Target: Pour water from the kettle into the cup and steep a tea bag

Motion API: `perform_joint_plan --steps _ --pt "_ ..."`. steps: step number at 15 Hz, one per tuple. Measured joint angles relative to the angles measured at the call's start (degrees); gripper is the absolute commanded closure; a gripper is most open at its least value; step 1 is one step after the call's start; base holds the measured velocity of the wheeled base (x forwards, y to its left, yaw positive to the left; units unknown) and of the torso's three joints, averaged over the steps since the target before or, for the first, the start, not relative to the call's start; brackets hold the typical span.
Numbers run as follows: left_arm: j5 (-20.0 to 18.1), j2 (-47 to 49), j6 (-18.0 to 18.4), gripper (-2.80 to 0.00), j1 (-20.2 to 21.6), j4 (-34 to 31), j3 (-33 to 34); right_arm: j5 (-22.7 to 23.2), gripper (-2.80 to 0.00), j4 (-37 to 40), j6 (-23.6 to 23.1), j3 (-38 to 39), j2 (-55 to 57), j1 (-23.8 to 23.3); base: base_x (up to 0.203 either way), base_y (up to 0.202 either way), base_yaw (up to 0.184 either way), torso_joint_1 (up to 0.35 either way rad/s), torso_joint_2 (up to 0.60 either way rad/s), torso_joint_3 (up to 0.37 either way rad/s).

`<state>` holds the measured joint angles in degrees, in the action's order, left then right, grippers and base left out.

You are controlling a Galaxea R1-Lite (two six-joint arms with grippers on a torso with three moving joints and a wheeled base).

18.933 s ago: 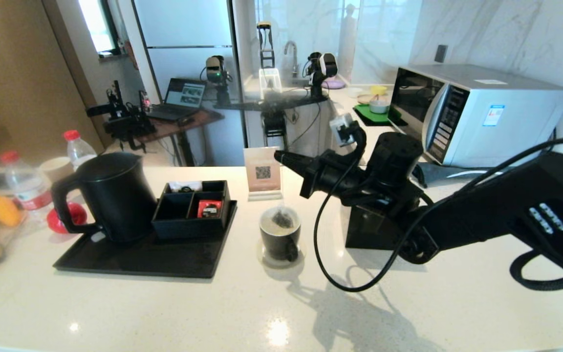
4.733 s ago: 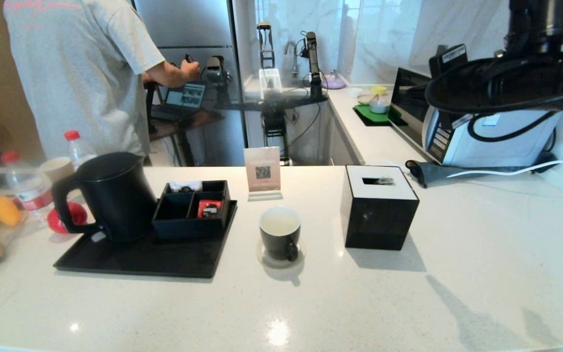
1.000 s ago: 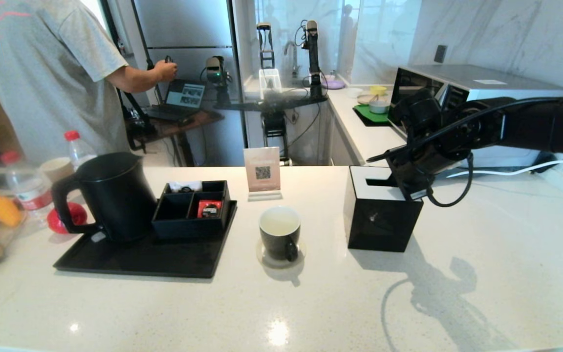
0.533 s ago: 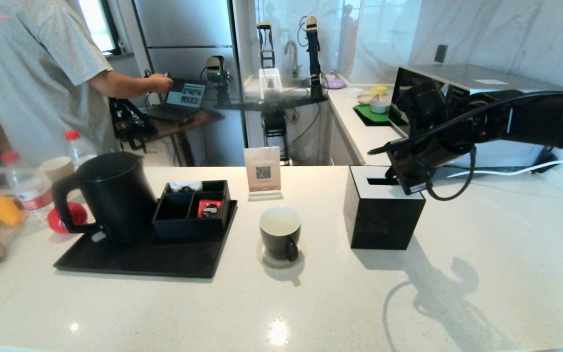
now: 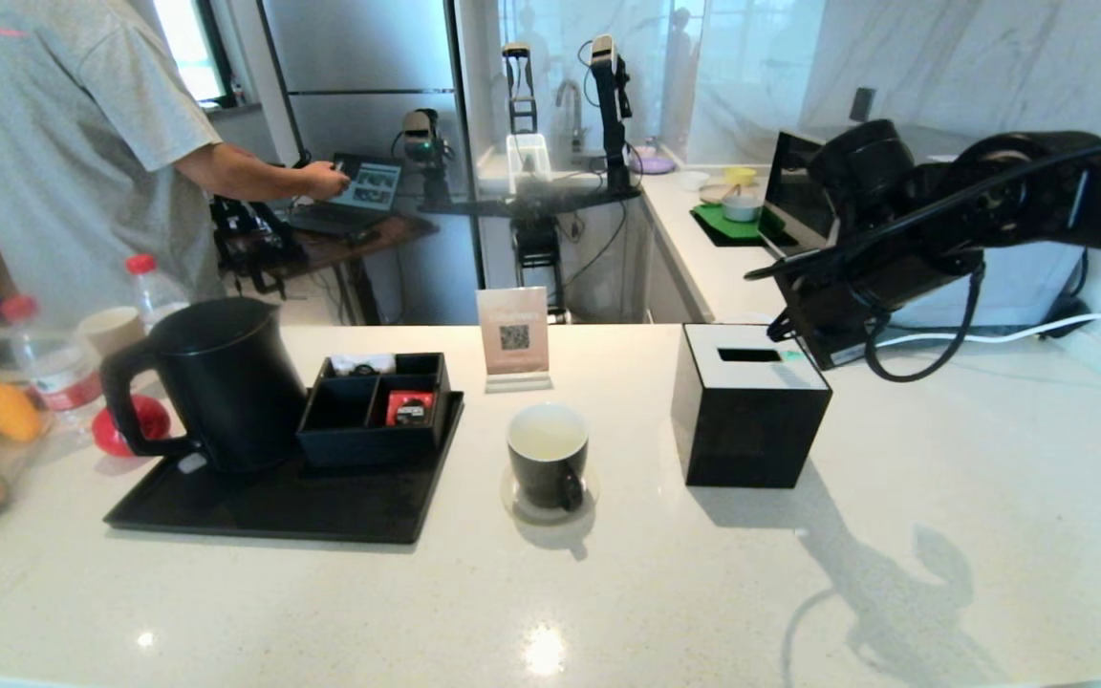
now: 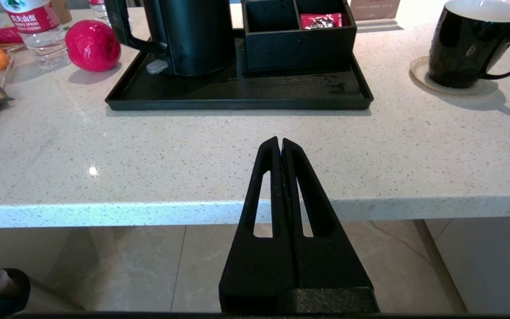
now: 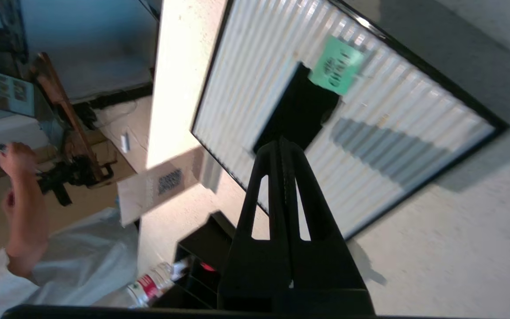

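The counter (image 5: 608,612) carried a tray (image 5: 254,506) holding the kettle (image 5: 216,382), with the cup (image 5: 548,459) on a coaster between the tray and a black box (image 5: 746,411). The right gripper (image 7: 280,144), fingers pressed together and empty, hung above the box's slot (image 7: 299,110), where a green tag (image 7: 335,65) lay at the edge. The left gripper (image 6: 280,142), likewise closed on nothing, sat low before the counter edge.

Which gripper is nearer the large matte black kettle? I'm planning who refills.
Left. The left gripper hangs off the counter's front edge, facing the large matte black kettle. The right gripper hovers above the black tissue box, beyond the black mug.
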<state>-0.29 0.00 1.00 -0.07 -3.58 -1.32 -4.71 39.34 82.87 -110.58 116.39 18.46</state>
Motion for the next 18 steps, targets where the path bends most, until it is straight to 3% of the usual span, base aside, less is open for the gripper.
perform_joint_plan --steps 2,4,6,9,11,14,16,18 --pt "0.02 0.00 0.04 0.00 0.00 0.00 0.00 0.72 0.00 2.82 -2.28 0.17 -2.54 0.06 0.000 0.000 0.000 0.000 0.00 0.000" --pt "0.02 0.00 0.05 0.00 0.00 -0.01 0.00 0.67 0.00 4.30 -8.31 1.12 -6.30 0.06 0.000 0.000 0.000 0.000 0.00 0.000" --pt "0.04 0.00 0.01 0.00 0.00 -0.01 0.00 -0.03 0.00 4.36 -18.84 4.81 -11.95 0.06 0.000 0.000 0.000 0.000 0.00 0.000" --pt "0.05 0.00 -0.01 0.00 -0.03 -0.01 0.00 -2.31 0.00 -1.19 -40.12 18.54 -24.41 -0.03 0.000 0.000 0.000 0.000 0.00 0.000" --pt "0.02 0.00 0.01 0.00 0.00 -0.01 0.00 -3.03 0.00 -12.32 -55.21 32.21 -33.04 -0.08 0.000 0.000 0.000 0.000 0.00 0.000" --pt "0.05 0.00 -0.01 0.00 0.00 -0.01 0.00 -4.21 0.00 -38.78 -75.46 53.11 -43.46 -0.21 0.000 0.000 0.000 0.000 0.00 0.000" --pt "0.05 0.00 0.00 0.00 0.00 -0.01 0.00 -7.95 0.00 -56.27 -85.62 63.60 -49.22 -0.63 0.000 0.000 0.000 0.000 0.00 0.000" --pt "0.05 0.00 0.01 0.00 -0.04 -0.01 0.00 -13.93 0.00 -68.45 -92.57 70.22 -54.14 -0.16 0.000 0.000 0.000 0.000 0.00 0.000"
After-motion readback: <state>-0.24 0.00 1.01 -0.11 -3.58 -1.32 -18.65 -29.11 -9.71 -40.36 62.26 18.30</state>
